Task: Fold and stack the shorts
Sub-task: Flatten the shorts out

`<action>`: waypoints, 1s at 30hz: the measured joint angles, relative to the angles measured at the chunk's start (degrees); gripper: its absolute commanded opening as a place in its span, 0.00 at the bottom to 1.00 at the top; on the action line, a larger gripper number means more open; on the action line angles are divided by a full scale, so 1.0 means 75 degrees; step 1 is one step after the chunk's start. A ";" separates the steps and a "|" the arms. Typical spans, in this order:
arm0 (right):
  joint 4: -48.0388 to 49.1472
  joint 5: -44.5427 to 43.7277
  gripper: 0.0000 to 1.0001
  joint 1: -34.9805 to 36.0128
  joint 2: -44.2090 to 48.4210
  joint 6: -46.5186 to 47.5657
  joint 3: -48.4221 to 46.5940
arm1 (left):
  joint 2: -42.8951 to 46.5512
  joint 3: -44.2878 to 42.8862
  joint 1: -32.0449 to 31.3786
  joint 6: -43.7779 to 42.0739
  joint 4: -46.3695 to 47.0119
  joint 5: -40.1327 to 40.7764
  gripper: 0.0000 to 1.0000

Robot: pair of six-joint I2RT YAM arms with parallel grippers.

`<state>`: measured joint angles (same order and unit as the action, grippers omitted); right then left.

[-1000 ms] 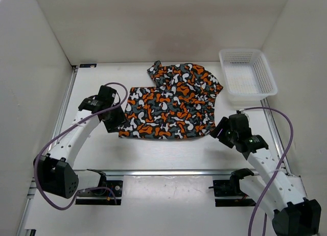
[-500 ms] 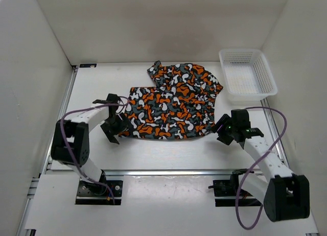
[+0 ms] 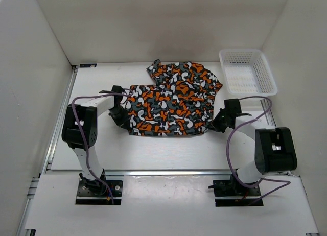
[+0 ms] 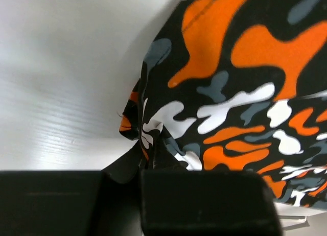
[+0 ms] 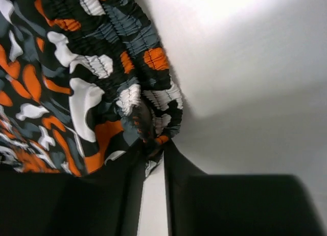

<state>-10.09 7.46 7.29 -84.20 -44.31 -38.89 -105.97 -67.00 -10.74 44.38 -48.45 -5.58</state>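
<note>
Shorts (image 3: 171,105) lie spread flat mid-table, camouflage print up. The far part reaches toward the white mesh basket (image 3: 248,75) at the far right and stays apart from it. Left gripper (image 3: 121,118) sits low at the cloth's near-left corner. The wrist view shows its jaws clamped on a pinch of hem, fabric puckered just ahead of the fingers (image 4: 204,200). Right gripper (image 3: 216,124) is down at the near-right corner, at the gathered elastic waistband. There a fold of the band is nipped between its two fingers (image 5: 102,195), with bare white table (image 5: 245,67) alongside. The arms reach in from opposite sides.
</note>
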 measured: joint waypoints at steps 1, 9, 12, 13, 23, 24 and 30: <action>-0.0003 -0.0017 0.01 0.0003 -0.0181 0.0035 -0.0175 | -0.0061 -0.0134 0.0017 -0.0032 -0.0026 0.0003 0.10; -0.0743 -0.0291 0.01 0.0026 -0.0367 0.0391 -0.2964 | -0.0271 -0.2873 0.0443 -0.0294 -0.1151 0.0204 0.10; -0.0758 -0.0373 0.01 0.0047 0.0417 0.0478 -0.3150 | 0.0038 -0.3920 0.0530 -0.0452 -0.1370 0.0356 0.10; -0.0833 -0.0376 0.01 0.0055 0.0772 0.0484 -0.3022 | 0.0239 -0.4010 0.0542 -0.0490 -0.1425 0.0364 0.10; -0.1851 -0.0635 0.01 0.0108 0.2576 0.0533 0.0458 | 0.1451 -0.0385 0.0280 -0.0784 -0.1227 0.0294 0.39; -0.2028 -0.0644 0.01 0.0099 0.2576 0.0533 0.0600 | 0.1055 -0.0326 0.0259 -0.0769 -0.1256 0.0289 0.35; -0.2279 -0.0816 0.01 0.0102 0.2582 0.0618 0.0353 | -0.0093 -0.0621 -0.0216 -0.0772 -0.1014 0.0519 0.30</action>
<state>-27.18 1.34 8.05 -64.84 -39.68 -36.25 -106.67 -71.66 -12.36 38.59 -56.05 -1.69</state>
